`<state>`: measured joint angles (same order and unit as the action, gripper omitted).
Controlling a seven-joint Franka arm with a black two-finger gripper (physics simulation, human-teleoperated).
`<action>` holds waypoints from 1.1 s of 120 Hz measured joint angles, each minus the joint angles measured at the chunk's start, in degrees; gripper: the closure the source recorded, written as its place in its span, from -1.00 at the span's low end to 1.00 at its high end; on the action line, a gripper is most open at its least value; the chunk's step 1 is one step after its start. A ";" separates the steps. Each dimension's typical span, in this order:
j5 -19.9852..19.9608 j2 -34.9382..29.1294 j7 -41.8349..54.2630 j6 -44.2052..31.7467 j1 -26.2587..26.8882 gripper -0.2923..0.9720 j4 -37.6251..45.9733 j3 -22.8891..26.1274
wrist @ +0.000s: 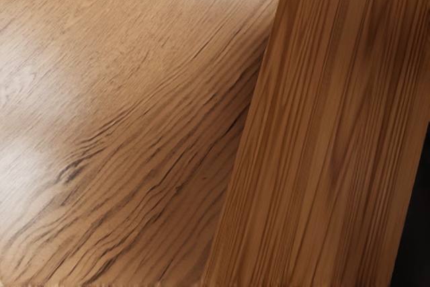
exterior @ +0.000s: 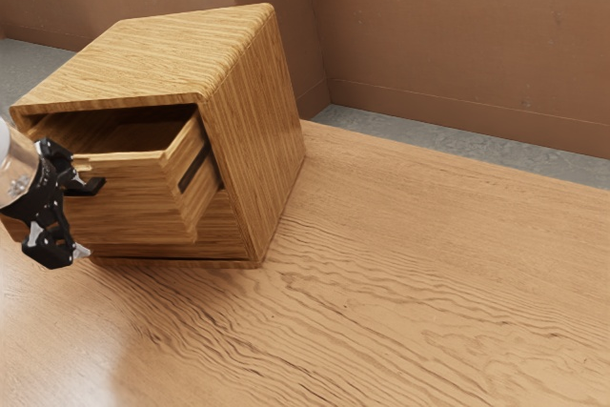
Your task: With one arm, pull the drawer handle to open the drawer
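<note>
A light wooden cabinet (exterior: 243, 111) stands on the wooden table (exterior: 410, 293). Its drawer (exterior: 143, 199) is pulled partway out toward the exterior view's left, leaving a dark gap above it in the cabinet's opening. My black gripper (exterior: 78, 218) is at the left end of the drawer front, close against it. The handle is hidden behind my hand. In the wrist view a wooden panel (wrist: 322, 139) of the drawer or cabinet stands very close to the hand, with the table top (wrist: 121, 132) beside it.
Brown walls (exterior: 457, 26) rise behind the table, with a strip of grey floor (exterior: 477, 145) at their foot. The table top stretches wide toward the exterior view's right and front.
</note>
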<state>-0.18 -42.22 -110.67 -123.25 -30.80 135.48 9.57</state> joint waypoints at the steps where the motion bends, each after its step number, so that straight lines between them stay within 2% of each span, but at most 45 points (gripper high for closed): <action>1: -0.06 -0.25 -0.02 0.01 -0.04 -0.54 0.15 0.04; 52: -1.18 -9.60 -0.62 1.08 -0.20 -0.54 5.63 0.55; 96: -3.89 -18.70 -0.92 2.94 -0.83 -0.53 10.69 2.14; 125: -7.14 -26.71 -1.04 5.38 -1.13 -0.52 14.03 6.26; 132: -8.10 -26.69 -1.10 7.62 -1.16 -0.52 9.89 7.95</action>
<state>-8.27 -68.91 -111.77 -115.63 -31.96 145.37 17.52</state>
